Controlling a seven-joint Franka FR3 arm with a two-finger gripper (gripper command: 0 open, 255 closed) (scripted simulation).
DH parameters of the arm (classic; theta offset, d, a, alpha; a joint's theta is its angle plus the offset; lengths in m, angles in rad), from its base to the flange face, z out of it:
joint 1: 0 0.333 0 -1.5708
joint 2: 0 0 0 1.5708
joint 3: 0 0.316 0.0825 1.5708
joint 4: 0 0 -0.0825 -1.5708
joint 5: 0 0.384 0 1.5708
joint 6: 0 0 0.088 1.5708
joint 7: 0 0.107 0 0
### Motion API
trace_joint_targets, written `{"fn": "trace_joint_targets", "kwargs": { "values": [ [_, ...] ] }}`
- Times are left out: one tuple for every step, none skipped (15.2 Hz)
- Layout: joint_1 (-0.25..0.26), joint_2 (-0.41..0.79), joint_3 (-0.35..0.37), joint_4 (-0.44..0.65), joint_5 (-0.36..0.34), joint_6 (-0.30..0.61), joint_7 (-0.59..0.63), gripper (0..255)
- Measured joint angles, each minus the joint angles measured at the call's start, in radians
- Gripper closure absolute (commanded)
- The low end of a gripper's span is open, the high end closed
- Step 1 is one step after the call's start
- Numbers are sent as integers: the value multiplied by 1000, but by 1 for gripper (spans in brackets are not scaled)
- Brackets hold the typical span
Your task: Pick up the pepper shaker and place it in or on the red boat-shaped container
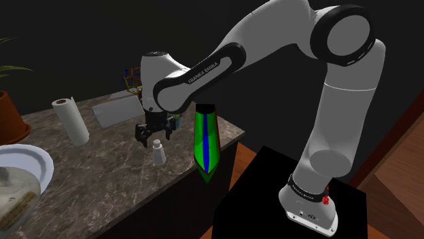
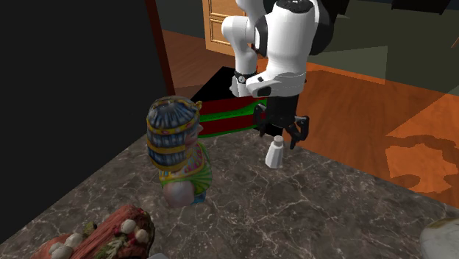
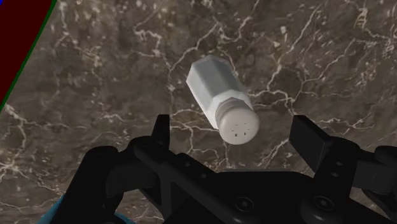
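- Pepper shaker (image 1: 158, 153): stands upright on the table (image 1: 102, 163), close to the edge where the boat-shaped container (image 1: 207, 139) lies. Nothing touches it.
- Tool (image 1: 155, 136): open, with its 2 fingers spread wide and nothing between the pads. It hangs just above the shaker. In the wrist view the cap (image 3: 238, 124) lies roughly midway between the fingers.
- Step in hand, as judged: the descent to the grasp. Lower the tool straight down until both fingers flank the body below the cap.
- Finger placement: the body looks faceted. Turn the wrist so the 2 pads meet opposite flat faces, not the corners.
- Closing: bring both fingers in evenly. A narrow upright shaker is likely to tip if 1 finger arrives first.
- Lift: raise it vertically before any sideways travel, so that the base does not drag on the table.
- Shaker form: plain white, with a smooth finish. The faceted body narrows toward a rounded cap pierced with small holes. The material cannot be told.
- Table surface: flat and dark, with a marbled stone pattern and pale veins.
- Container form: long and pointed, with a dark red inside and green and blue stripes on the hull. It is near the shaker, so the transfer should be short.
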Motion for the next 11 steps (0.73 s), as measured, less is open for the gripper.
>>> {"fn": "trace_joint_targets", "kwargs": {
  "values": [
    [1, 8, -1, -1, -4, 9, 3, 0],
    [2, 10, -1, -5, -5, 14, 4, 0],
    [3, 12, -1, -5, -7, 16, 6, 0],
    [3, 13, -1, -5, -8, 18, 6, 0],
    [3, 14, -1, -5, -8, 18, 7, 0],
    [3, 14, -1, -5, -8, 19, 7, 0],
    [3, 14, -1, -5, -8, 19, 7, 0],
    [3, 14, -1, -5, -8, 19, 7, 255],
    [3, 14, -1, -5, -8, 19, 7, 255],
    [3, 14, -1, -5, -8, 19, 7, 255],
    [3, 14, -1, -5, -8, 19, 7, 255]
  ]
}}
